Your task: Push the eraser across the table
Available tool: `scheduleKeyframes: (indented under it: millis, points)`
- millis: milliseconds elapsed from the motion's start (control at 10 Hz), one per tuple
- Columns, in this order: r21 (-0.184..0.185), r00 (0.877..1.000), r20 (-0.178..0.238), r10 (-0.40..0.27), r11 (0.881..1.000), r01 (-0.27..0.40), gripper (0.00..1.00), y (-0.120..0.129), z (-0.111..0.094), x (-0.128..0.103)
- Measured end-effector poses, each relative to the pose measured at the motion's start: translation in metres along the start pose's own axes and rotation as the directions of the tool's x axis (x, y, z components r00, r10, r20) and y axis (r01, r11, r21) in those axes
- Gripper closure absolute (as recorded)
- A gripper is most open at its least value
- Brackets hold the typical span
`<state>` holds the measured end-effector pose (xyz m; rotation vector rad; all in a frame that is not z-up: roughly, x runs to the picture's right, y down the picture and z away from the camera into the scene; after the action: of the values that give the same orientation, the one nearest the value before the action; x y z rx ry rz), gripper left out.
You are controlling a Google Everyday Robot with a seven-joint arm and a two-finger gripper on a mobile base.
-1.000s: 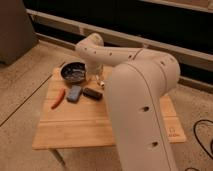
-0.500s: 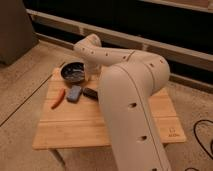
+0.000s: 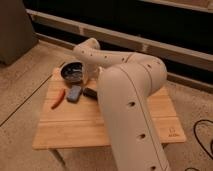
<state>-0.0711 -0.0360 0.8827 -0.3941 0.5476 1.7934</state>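
Arm (image 3: 131,107) hides much of the table (image 3: 65,126)

The gripper (image 3: 90,76) hovers well above the table's far left corner, just beside the bowl (image 3: 64,71), mostly behind the arm's own wrist. The eraser (image 3: 89,92) shows all but its right end, which lies at the arm's edge. The arm covers the tabletop from far edge to near edge and is cut off at the bottom. What lies in the bowl cannot be told.

jaws well above the table beside the bowl (image 3: 73,72) — eraser (image 3: 90,92) just beside the blue-grey block (image 3: 74,93).
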Motion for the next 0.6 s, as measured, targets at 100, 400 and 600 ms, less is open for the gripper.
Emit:
scheduleKeyframes:
  millis: [100,400,600]
  points:
    - [0.007,0.999,0.017,0.051,0.999,-0.051,0.35,-0.005,-0.001,-0.005]
    - [0.039,0.992,0.043,0.118,0.992,-0.119,0.35,-0.013,0.001,-0.008]
    - [0.065,0.994,0.03,0.105,0.992,-0.107,0.35,-0.014,0.012,0.0]
